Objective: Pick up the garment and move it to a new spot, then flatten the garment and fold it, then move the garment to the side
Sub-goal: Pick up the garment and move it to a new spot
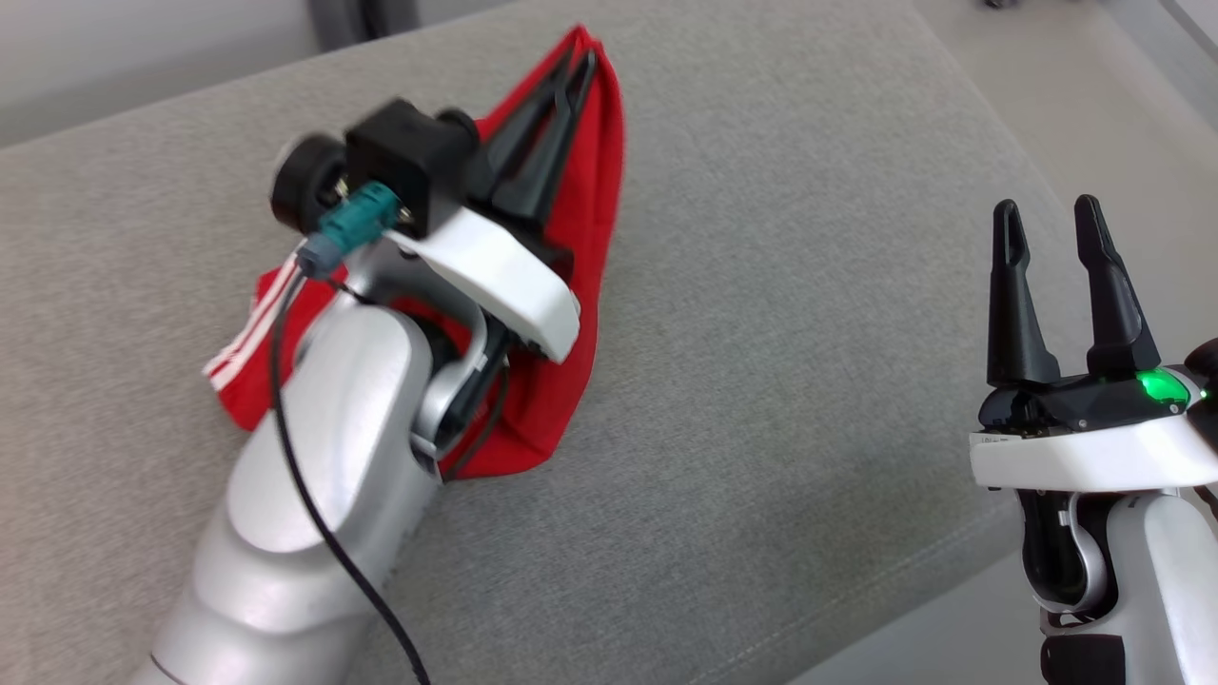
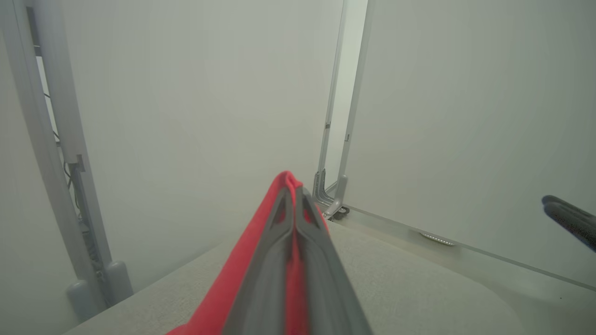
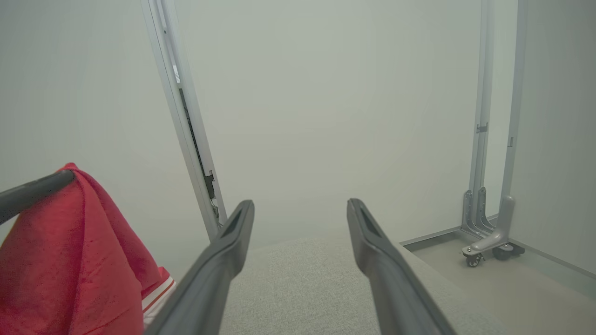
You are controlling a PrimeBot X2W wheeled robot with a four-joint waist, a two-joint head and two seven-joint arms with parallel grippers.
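While the garment (image 1: 595, 190) hangs from the left gripper (image 1: 580, 62) in the head view, the task looks to be in its first step: the pick-up is made, but the carry to a new spot, the flattening, the fold and the move aside all appear yet to come. The left fingers are pressed together, pinching a peak of the red cloth. It drapes down in a soft tent, and its lower folds and white-striped hem appear to rest on the grey upholstered surface (image 1: 809, 333), a coarse weave with a rounded edge and a seam. The right gripper (image 1: 1047, 209) stands well apart at the lower right, its tapered dark fingers spread and holding nothing, above a glossy white housing (image 1: 1075, 457). In the left wrist view the two matte fingers (image 2: 265, 279) meet along their length with a sliver of red between them and cloth falling away on their left; smooth pale wall panels (image 2: 465, 116) on metal frames stand behind. In the right wrist view the spread fingers (image 3: 386, 279) frame bare weave, and the garment (image 3: 70, 260) rises at the left, limp and slightly fuzzy, with white bands at its hem.
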